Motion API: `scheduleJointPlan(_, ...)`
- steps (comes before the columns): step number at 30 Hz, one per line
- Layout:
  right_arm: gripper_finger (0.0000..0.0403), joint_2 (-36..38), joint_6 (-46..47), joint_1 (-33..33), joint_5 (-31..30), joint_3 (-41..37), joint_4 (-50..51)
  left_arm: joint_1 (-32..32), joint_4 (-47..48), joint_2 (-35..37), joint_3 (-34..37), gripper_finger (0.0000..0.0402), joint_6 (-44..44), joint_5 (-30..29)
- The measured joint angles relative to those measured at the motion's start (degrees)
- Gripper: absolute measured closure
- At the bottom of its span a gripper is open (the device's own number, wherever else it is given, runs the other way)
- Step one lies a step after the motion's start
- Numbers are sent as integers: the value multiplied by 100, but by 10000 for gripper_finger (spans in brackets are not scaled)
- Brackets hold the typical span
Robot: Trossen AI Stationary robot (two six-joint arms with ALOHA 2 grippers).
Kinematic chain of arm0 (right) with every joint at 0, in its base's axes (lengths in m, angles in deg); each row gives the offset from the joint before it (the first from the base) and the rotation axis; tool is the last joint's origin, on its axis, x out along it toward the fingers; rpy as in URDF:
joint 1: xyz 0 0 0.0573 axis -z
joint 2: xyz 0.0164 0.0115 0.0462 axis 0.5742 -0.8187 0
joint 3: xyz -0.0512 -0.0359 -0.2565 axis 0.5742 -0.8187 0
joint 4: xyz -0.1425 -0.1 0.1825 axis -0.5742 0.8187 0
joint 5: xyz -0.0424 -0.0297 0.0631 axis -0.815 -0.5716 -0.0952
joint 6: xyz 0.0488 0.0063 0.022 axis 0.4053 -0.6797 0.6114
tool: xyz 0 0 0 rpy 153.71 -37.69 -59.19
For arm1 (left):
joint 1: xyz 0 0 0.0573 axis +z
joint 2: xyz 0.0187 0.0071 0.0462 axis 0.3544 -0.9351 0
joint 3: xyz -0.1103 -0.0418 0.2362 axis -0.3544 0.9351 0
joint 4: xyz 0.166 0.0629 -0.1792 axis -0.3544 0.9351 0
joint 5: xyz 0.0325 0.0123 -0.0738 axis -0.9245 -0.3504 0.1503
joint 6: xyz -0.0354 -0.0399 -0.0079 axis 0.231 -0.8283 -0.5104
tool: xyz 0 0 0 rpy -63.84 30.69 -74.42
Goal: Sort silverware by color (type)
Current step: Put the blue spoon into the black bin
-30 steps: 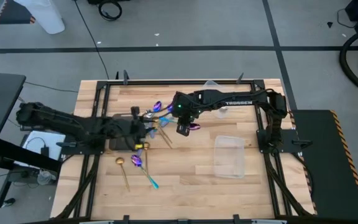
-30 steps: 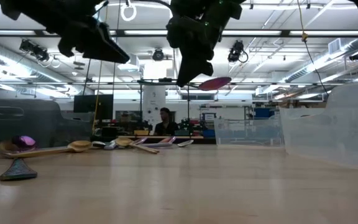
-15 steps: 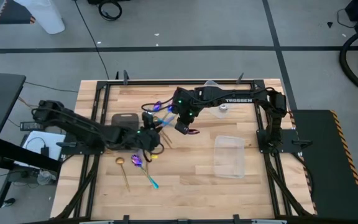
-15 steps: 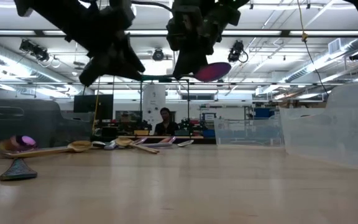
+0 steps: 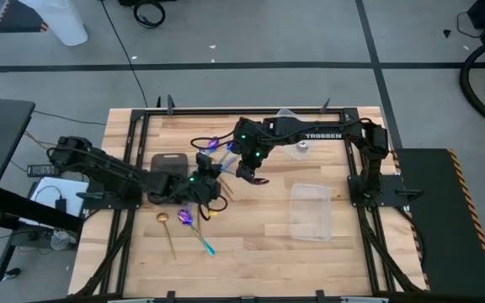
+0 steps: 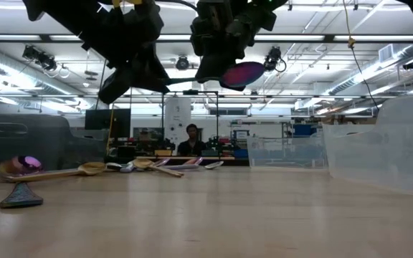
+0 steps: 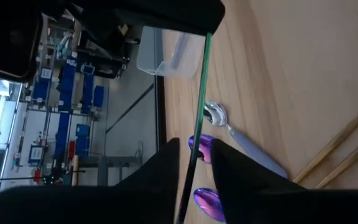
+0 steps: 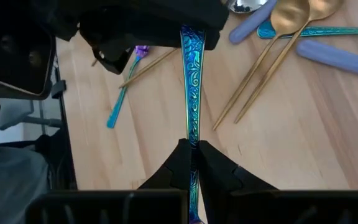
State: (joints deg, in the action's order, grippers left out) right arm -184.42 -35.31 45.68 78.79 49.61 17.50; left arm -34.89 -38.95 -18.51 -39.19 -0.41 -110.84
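My right gripper (image 8: pixel 192 144) holds an iridescent spoon with a teal handle (image 8: pixel 190 81) in the air over the table's middle. Its purple bowl (image 6: pixel 242 74) sticks out beside the gripper (image 6: pixel 217 61). My left gripper (image 7: pixel 196 144) stands open around the far part of that handle (image 7: pixel 201 93), one finger on each side, and a gap still shows beside the handle. More silverware lies on the table: gold spoons (image 8: pixel 272 50), lilac-handled ones (image 8: pixel 334 56), a teal-handled one (image 5: pixel 194 225) and a gold one (image 5: pixel 167 229) nearer the front. My right gripper pinches the spoon's teal handle (image 8: pixel 191 134) between its two fingers, toward the bowl end. The handle runs forward out of the fingers, roughly along them, toward my left gripper. The spoon is lifted clear of the table.
A dark grey tray (image 5: pixel 168 162) lies at the table's left, behind my left arm. A clear container (image 5: pixel 311 210) sits on the right half and another (image 5: pixel 287 114) at the far edge. Loose spoons (image 5: pixel 215 150) lie under and beside both grippers.
My left gripper has swung toward the table's right and down to my right gripper, rolling as it came, and now stands around the held spoon's handle. My right gripper has stayed in place but turned its wrist, so the spoon's bowl has risen and turned.
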Motion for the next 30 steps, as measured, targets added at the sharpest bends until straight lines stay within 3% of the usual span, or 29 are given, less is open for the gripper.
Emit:
scheduleJointPlan(6,375,7,-87,-23,-18,2,-15,-2,62,-2,8,384,22,57)
scheduleJointPlan(15,296,60,-248,-76,139,2,22,-7,34,0,6,388,-196,224)
scheduleJointPlan(19,263,307,-521,-26,-149,2,0,-138,232,2,2,388,-656,221)
scheduleJointPlan(24,241,659,-1054,-7,-1052,2,25,-425,828,160,2,388,-1960,252)
scheduleJointPlan(30,240,1078,-1515,-9,-2095,2,6,-654,2106,781,2,388,-4472,814)
